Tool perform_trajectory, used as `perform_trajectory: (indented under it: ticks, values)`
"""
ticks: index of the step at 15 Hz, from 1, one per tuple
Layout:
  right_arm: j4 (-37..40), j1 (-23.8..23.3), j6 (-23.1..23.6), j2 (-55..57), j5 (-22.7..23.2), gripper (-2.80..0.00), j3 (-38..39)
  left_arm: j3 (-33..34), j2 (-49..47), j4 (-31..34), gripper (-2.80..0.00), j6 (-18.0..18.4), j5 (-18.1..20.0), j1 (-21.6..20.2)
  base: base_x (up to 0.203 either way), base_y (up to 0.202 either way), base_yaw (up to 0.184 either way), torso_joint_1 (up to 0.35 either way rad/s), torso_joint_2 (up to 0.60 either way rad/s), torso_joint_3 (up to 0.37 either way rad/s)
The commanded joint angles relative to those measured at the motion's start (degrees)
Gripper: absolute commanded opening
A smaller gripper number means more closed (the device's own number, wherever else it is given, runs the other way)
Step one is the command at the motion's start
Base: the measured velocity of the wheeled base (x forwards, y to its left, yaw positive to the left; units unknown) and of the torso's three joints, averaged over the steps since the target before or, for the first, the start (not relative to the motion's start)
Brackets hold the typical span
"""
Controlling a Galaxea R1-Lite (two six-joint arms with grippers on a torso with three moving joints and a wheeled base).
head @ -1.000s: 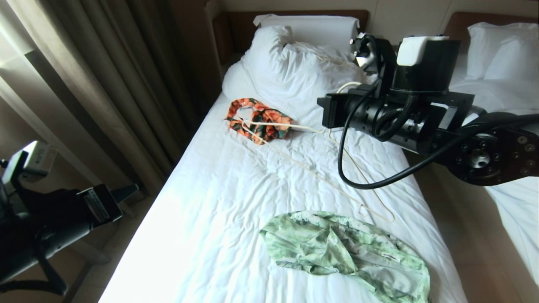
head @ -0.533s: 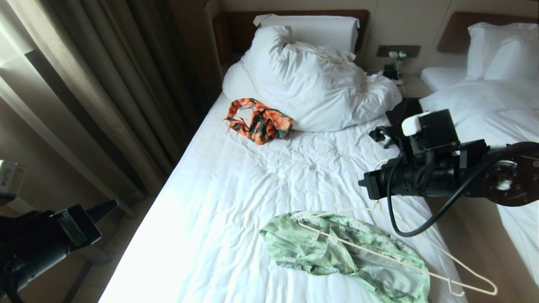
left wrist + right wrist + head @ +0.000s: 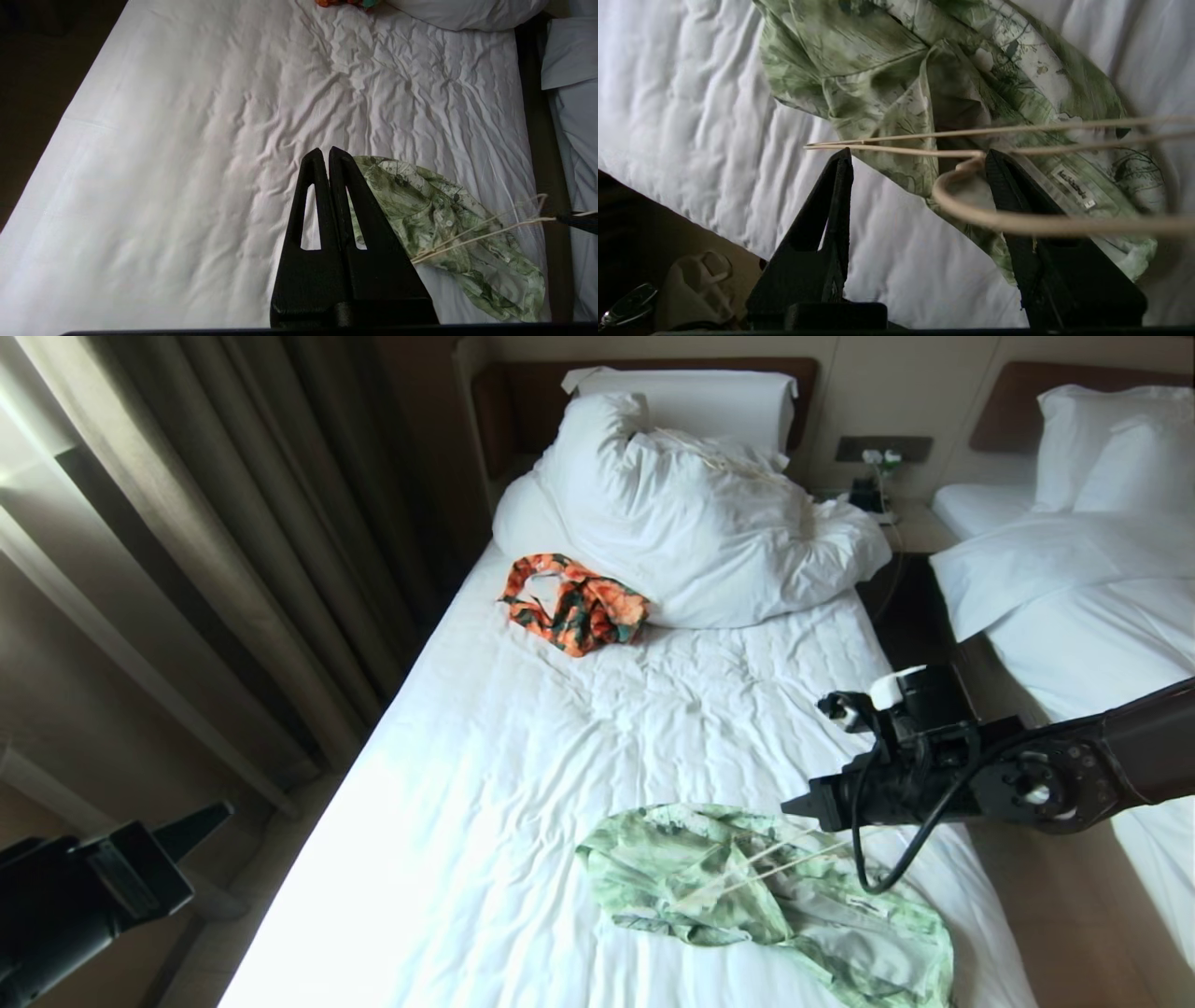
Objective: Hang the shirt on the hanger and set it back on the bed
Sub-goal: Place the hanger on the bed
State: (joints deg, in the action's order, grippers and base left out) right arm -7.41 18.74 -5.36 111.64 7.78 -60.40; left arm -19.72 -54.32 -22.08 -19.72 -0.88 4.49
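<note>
The light green printed shirt [image 3: 766, 901] lies crumpled at the near end of the bed [image 3: 560, 756]. The thin cream hanger [image 3: 775, 870] slants over it, one end at my right gripper [image 3: 794, 807], which hovers over the shirt's far edge. In the right wrist view that gripper [image 3: 917, 156] is open; the hanger [image 3: 1017, 221] crosses its fingertips and the hook curls round one finger [image 3: 1008, 186], unclamped. My left gripper [image 3: 215, 812] hangs off the bed's left side, low and apart. In the left wrist view it [image 3: 325, 151] is shut and empty, with the shirt [image 3: 444, 219] beyond it.
An orange-and-green floral garment [image 3: 574, 602] lies by the big white pillow [image 3: 691, 513] at the headboard. A second white bed [image 3: 1102, 616] stands to the right across a narrow gap. Curtains [image 3: 187, 523] hang along the left.
My right arm swung down from near the pillow to the shirt, carrying the hanger along, and its jaws opened. The left arm shifted a little at the bed's left side.
</note>
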Motion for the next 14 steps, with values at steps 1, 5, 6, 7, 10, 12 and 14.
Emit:
perform_trajectory:
  ticks: [1,5,6,7,10,12,14]
  values:
    - [4.8,-0.3,3.13,1.25,-5.83,0.0,1.61,-0.22,2.4,0.92,-2.8,-0.07,0.16,0.0,0.0,0.0,0.0,0.0,0.0,0.0]
    - [12.12,1.06,3.6,1.45,-8.93,0.0,0.89,0.01,5.26,2.58,-2.8,-0.05,-0.03,0.08,0.0,0.0,0.0,0.0,0.0,0.0]
    - [12.16,1.62,3.52,1.53,-10.07,0.0,0.23,-0.16,6.76,4.43,-2.8,-0.05,-0.03,0.08,0.0,0.0,0.0,0.0,0.0,0.0]
    - [12.11,2.26,3.51,1.78,-10.94,0.0,-0.18,-0.41,7.91,6.19,-2.8,0.01,0.06,0.08,0.0,0.0,0.0,0.0,0.0,0.0]
    - [11.69,3.51,2.86,1.11,-13.93,-2.8,-0.17,-0.53,10.03,6.94,-2.8,0.0,0.0,0.08,0.0,0.0,0.0,0.0,0.0,0.0]
    - [11.26,3.88,1.29,-1.48,-14.01,-2.8,0.12,-0.47,11.92,7.01,-2.8,0.04,0.03,0.08,0.0,0.0,0.0,0.0,0.0,0.0]
    - [11.47,4.4,0.86,-7.41,-14.39,-2.8,0.86,-0.23,14.55,7.05,-2.8,-0.03,0.0,0.07,0.0,0.0,0.0,0.0,0.0,0.0]
